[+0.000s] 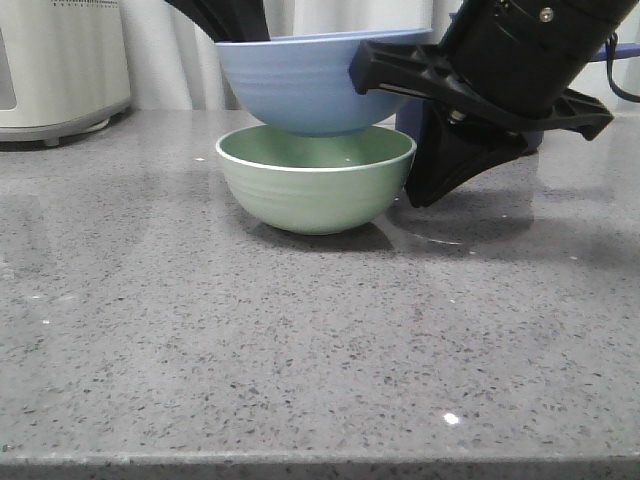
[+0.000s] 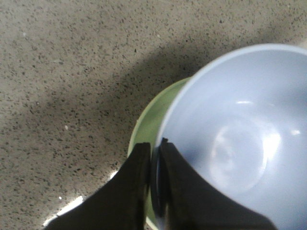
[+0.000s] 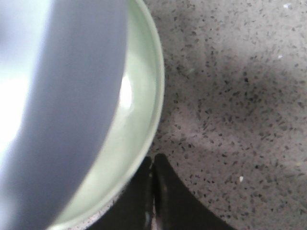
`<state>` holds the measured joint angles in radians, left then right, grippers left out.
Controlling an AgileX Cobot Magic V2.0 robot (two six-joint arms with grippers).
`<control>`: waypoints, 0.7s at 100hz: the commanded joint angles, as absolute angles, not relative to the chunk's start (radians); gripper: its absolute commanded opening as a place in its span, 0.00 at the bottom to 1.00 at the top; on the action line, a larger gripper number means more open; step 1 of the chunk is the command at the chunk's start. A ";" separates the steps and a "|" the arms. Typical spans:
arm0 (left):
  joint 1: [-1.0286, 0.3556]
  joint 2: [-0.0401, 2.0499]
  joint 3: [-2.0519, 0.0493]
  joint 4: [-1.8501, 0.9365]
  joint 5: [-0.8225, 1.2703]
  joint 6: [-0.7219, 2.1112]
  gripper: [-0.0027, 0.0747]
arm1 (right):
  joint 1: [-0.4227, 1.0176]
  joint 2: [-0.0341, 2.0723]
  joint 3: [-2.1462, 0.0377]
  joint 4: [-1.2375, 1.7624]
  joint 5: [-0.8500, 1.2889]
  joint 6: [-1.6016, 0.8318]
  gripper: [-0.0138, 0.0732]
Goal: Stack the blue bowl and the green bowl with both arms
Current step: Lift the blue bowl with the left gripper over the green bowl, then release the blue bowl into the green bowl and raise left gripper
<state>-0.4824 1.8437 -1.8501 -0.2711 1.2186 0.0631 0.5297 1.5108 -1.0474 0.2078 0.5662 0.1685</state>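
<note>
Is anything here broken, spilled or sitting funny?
Nothing looks broken or spilled. The round pale blue bowl is held over the ridged mint-green bowl, its rim pinched by the left gripper. The right gripper sits shut beside the green bowl, on the speckled grey counter.

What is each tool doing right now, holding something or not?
Left tool: closed on the blue bowl's rim, holding it over the green bowl.
Right tool: closed, holding nothing, beside the green bowl.
</note>
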 commanded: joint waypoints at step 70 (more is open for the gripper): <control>-0.454 1.747 -1.875 -0.294 1.155 0.064 0.53 | 0.500 1.450 -1.069 0.214 0.519 0.163 0.06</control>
<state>-0.4551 1.8285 -1.8482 -0.2955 1.2244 0.0631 0.5237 1.5086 -1.0474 0.2095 0.5585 0.1685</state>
